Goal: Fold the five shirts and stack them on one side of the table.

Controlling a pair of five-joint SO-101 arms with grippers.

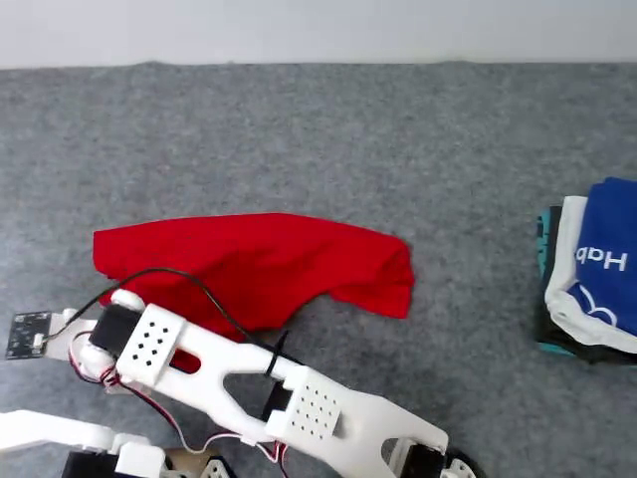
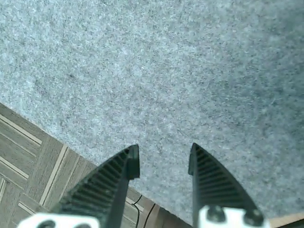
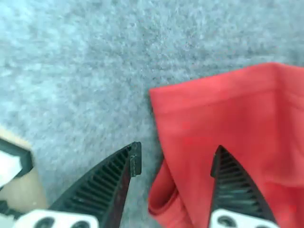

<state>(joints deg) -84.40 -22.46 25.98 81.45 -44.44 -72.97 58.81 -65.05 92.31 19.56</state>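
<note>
A red shirt [image 1: 264, 264] lies roughly folded on the grey felt table [image 1: 328, 129], left of centre. Its near left corner [image 3: 223, 123] sits between the open fingers of my right gripper [image 3: 175, 159], one finger over the red cloth and the other over bare felt. The right arm [image 1: 249, 373] stretches from the front right across the shirt's front edge. A stack of folded shirts [image 1: 592, 274], blue on top, rests at the table's right edge. My left gripper [image 2: 164, 159] stands open over bare felt by the table's edge, holding nothing.
Wooden floor [image 2: 28, 156] shows past the table's edge in the left wrist view. A white arm segment [image 1: 50, 430] lies at the front left corner. A pale wall [image 1: 318, 30] bounds the far side of the table.
</note>
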